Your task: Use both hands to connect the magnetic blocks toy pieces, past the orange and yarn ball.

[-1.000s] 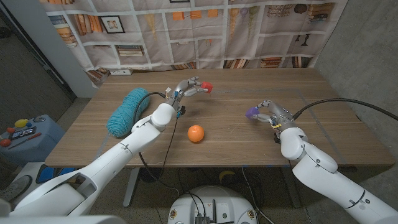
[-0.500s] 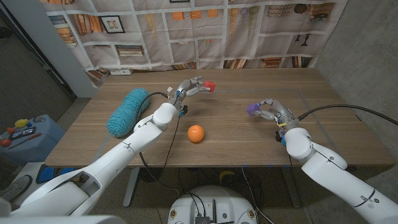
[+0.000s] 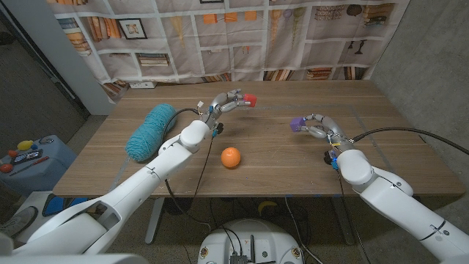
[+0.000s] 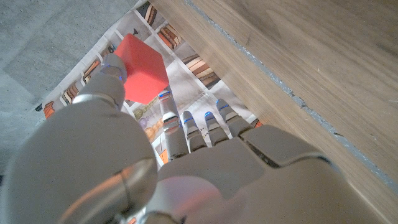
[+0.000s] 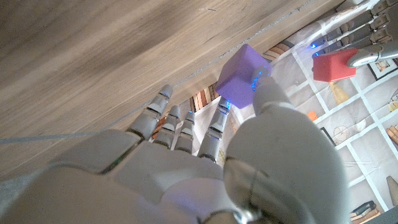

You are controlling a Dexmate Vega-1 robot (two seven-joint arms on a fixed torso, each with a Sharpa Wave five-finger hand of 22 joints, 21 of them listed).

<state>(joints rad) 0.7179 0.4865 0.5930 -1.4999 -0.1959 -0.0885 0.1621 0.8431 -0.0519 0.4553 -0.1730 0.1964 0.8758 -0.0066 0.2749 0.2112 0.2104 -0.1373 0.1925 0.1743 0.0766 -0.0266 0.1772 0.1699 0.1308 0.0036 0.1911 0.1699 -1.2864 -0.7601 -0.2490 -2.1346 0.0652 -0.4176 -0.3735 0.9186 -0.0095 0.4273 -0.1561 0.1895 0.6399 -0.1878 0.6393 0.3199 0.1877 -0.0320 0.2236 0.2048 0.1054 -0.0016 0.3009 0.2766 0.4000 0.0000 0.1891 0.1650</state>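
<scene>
- Red block [image 3: 249,98]: a plain cube, no long axis I can read; pinched by my left hand [image 3: 227,102], raised beyond the orange [image 3: 231,157].
- Purple block [image 3: 297,124]: also a cube, pinched by my right hand [image 3: 319,128], right of the orange.
- Blocks well apart.

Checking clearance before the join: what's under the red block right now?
Nothing touches its underside. The red block is pinched in the left hand, raised over bare wooden table. The purple block, in the right hand, sits apart. The hand's fingertips cover part of the red block.
</scene>
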